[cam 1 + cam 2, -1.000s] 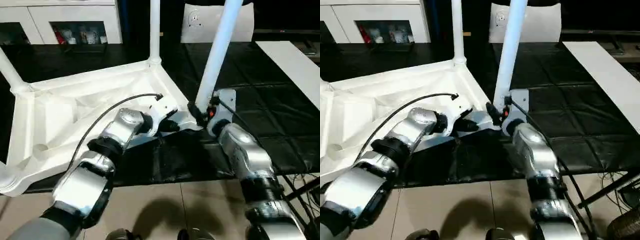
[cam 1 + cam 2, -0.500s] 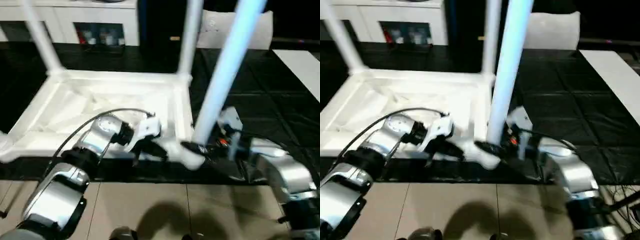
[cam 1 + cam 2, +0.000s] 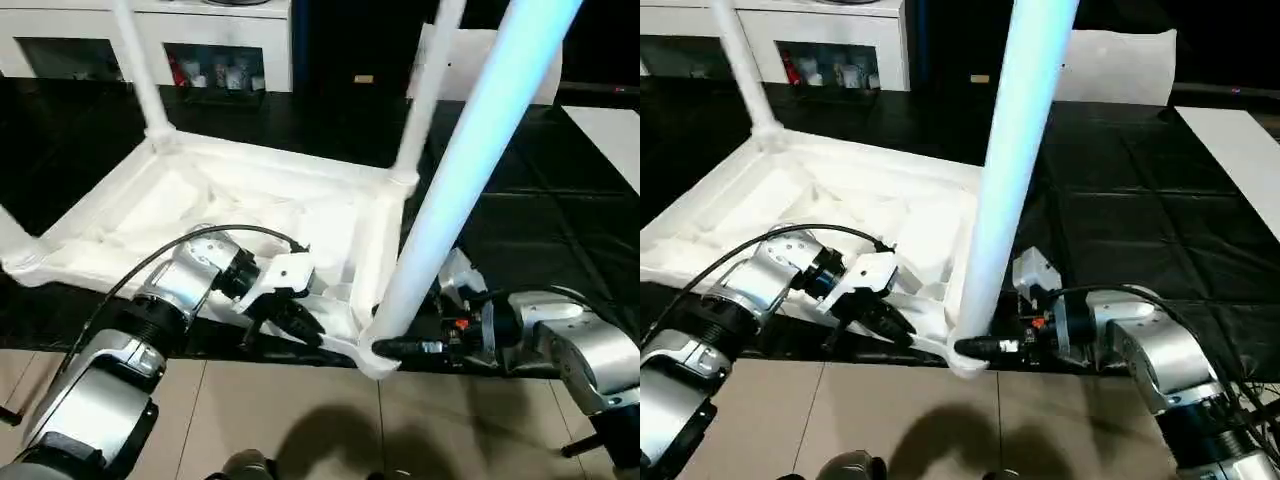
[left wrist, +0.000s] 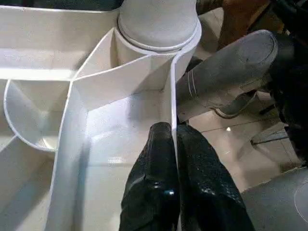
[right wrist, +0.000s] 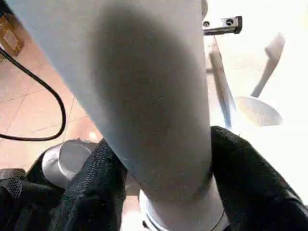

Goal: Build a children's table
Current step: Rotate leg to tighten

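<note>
The children's table lies upside down: its white tabletop [image 3: 250, 200] shows its ribbed underside on the black table. A long white leg [image 3: 470, 150] stands tilted in the near corner socket. Other legs [image 3: 140, 70] [image 3: 425, 90] rise from the far corners. My left gripper [image 4: 173, 132] is shut on the thin rim wall beside that near socket, also seen at the front rim [image 3: 305, 328]. My right gripper [image 3: 392, 348] reaches in from the right, its fingers [image 5: 240, 183] closed on either side of the near leg's base.
The near corner of the tabletop hangs over the table's front edge above the tiled floor [image 3: 300, 420]. A white cabinet [image 3: 220, 35] stands behind. A white panel [image 3: 545, 70] and a flat white board strip [image 3: 610, 130] lie at the back right on the black cover [image 3: 540, 220].
The view has shifted. The tabletop has turned, its near corner and leg coming to the table's front edge. My right gripper now reaches the leg's base from the right side.
</note>
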